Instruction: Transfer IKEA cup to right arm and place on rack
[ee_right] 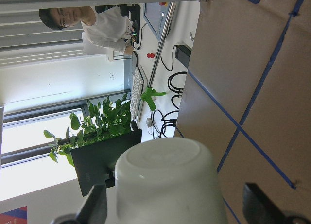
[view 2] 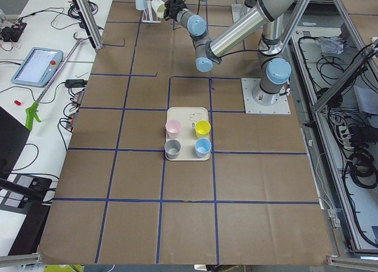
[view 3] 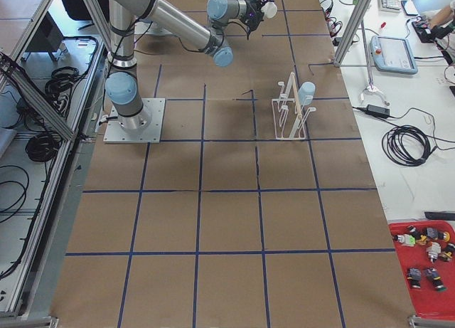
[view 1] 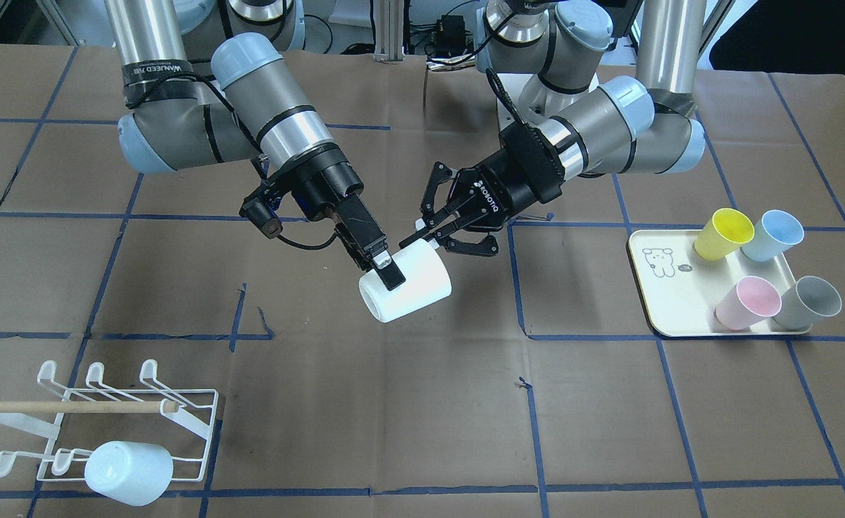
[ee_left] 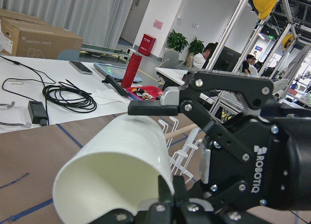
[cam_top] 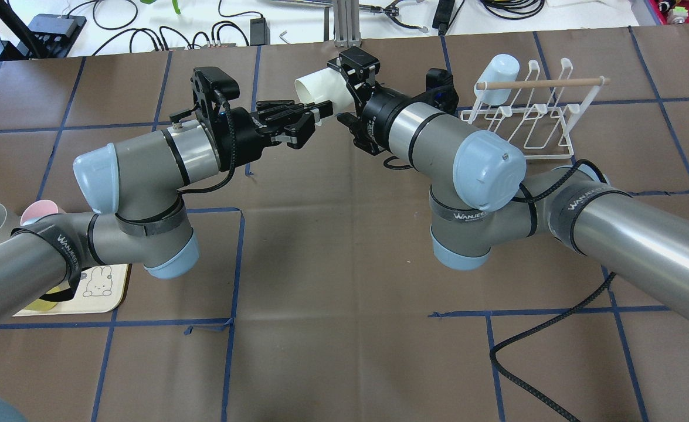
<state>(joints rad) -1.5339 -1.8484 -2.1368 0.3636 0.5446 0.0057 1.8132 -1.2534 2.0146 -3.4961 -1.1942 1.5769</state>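
A white IKEA cup (view 1: 415, 288) hangs on its side in the air over the table's middle. My right gripper (view 1: 393, 277) is open around its body. The right wrist view shows the cup (ee_right: 165, 185) between the fingers (ee_right: 97, 207). My left gripper (view 1: 426, 236) is at the cup's open mouth, and its fingers seem pinched on the rim. The left wrist view shows the cup's mouth (ee_left: 121, 156) close up. The white wire rack (view 1: 177, 424) with its wooden dowel stands on the table at the right arm's side. It also shows in the overhead view (cam_top: 549, 126).
A pale blue cup (view 1: 129, 471) hangs on the rack's front row. A cream tray (view 1: 670, 302) at the left arm's side holds yellow (view 1: 723, 234), blue (view 1: 773, 235), pink (view 1: 747, 302) and grey (view 1: 812, 302) cups. Brown paper with blue tape lines covers the table.
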